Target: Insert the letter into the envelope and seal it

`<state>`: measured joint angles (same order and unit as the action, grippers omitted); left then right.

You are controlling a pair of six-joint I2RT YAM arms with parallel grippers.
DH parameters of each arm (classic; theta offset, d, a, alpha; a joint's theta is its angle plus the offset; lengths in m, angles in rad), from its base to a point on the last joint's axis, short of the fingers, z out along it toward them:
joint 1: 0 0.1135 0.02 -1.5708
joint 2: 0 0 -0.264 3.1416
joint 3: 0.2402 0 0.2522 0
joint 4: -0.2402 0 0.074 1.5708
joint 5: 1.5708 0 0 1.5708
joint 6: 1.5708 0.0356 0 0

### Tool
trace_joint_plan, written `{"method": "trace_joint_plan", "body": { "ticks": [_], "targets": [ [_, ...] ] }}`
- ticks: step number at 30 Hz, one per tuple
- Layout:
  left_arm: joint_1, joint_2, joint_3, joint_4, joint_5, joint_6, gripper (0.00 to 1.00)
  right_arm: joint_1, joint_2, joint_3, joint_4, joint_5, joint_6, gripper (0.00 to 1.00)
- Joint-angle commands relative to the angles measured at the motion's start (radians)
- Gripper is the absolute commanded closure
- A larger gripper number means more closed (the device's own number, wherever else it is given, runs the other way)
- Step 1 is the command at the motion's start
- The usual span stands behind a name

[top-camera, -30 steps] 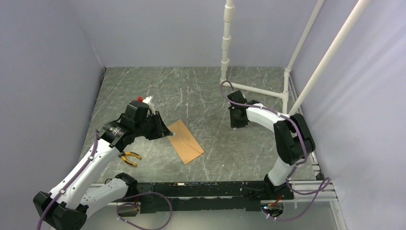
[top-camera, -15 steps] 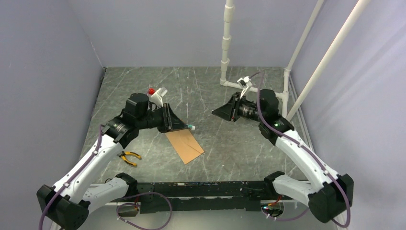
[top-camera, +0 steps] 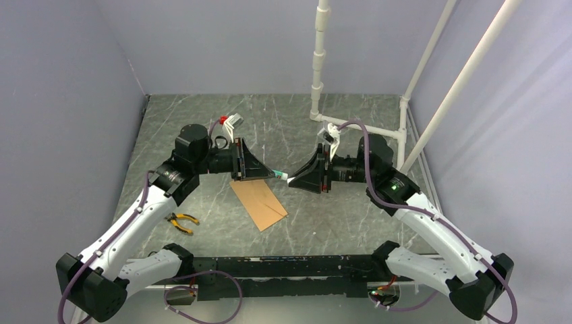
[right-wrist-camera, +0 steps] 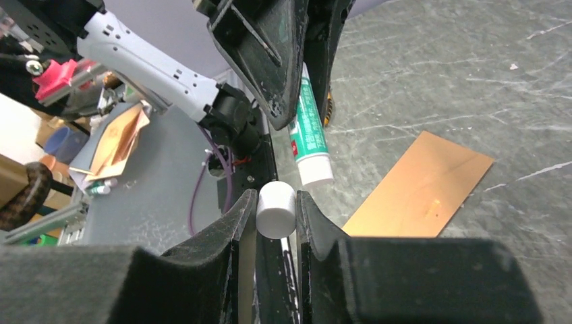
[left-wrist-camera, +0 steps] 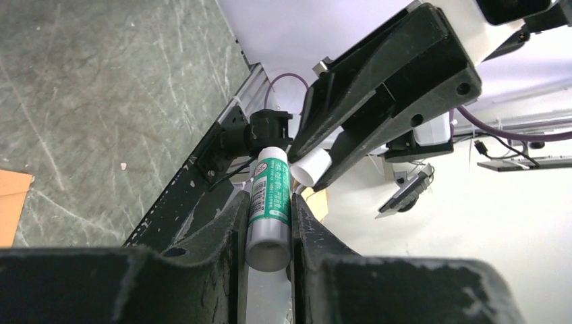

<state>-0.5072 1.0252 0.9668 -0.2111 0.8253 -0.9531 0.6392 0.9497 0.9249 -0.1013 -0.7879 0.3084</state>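
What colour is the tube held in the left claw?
The tube is white with a green printed label; the left wrist view shows it best.

Cut off at left edge, left wrist view: envelope, only a corner in frame. Hidden behind right claw finger, right wrist view: envelope's near end. Hidden inside left claw: glue stick upper end. Too small to read: stick's print. Half covered by right claw fingers, left wrist view: cap. Not discernible from above: envelope flap.
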Motion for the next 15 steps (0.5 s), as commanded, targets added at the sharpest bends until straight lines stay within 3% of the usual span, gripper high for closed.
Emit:
{"method": "trace_joint_plan", "body": {
  "ticks": [1, 15],
  "targets": [
    [-0.001, -0.008, 0.012, 0.112, 0.077, -0.028, 0.98, 0.014, 0.0, 0.074, -0.08, 0.044, -0.124, 1.0],
    [-0.001, -0.013, -0.009, 0.122, 0.081, -0.015, 0.98, 0.02, 0.04, 0.104, -0.06, 0.058, -0.108, 1.0]
  ]
}}
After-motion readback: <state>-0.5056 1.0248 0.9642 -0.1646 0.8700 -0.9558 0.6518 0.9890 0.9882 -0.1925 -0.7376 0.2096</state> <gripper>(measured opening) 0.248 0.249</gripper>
